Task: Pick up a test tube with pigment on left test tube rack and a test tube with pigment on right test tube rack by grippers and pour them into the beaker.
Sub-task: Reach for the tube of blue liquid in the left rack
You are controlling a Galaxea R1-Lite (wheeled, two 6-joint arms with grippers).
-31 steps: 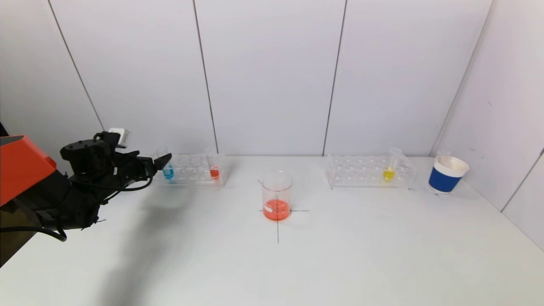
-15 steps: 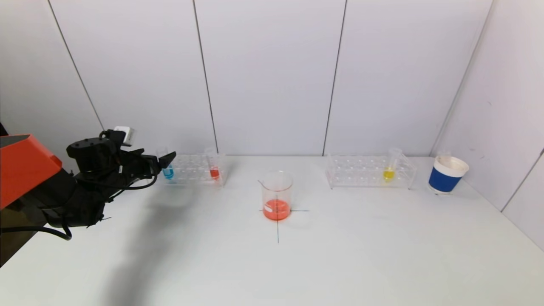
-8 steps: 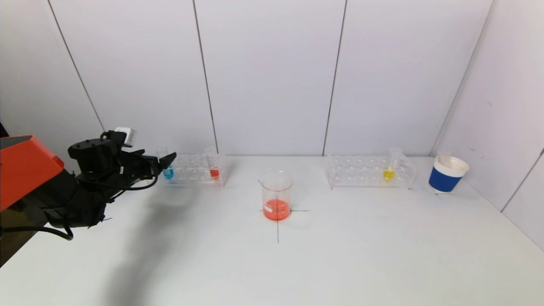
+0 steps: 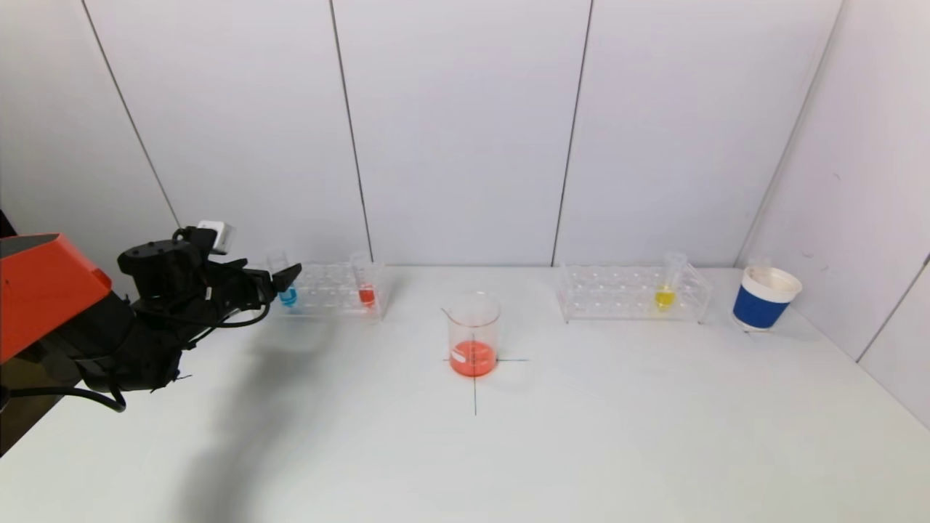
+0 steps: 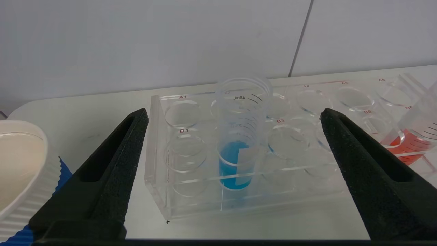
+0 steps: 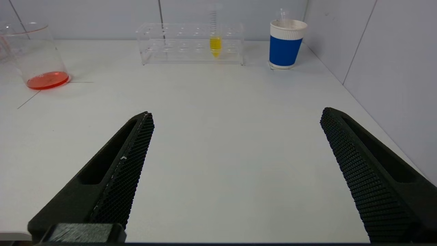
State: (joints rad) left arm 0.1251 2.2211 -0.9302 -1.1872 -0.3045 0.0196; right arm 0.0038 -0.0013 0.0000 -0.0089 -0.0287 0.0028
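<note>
The left test tube rack [image 4: 328,289] holds a tube of blue pigment [image 4: 288,294] near its left end and a tube of red pigment [image 4: 367,293] near its right end. My left gripper [image 4: 280,280] hovers open just in front of the blue tube. In the left wrist view the blue tube [image 5: 239,143] stands in the rack [image 5: 157,160] between my wide-open left gripper [image 5: 234,112] fingers, a little beyond the tips. The beaker [image 4: 473,334], with red liquid, sits mid-table. The right test tube rack [image 4: 625,294] holds a yellow tube [image 4: 665,296]. My right gripper [image 6: 235,114] hangs open over bare table.
A blue and white paper cup [image 4: 764,298] stands right of the right rack, near the side wall. Another ribbed paper cup [image 5: 18,164] sits just left of the left rack. Black cross lines mark the table under the beaker.
My left gripper has crept a little forward and to the right, closer to the blue tube, staying open. Nothing else has moved.
</note>
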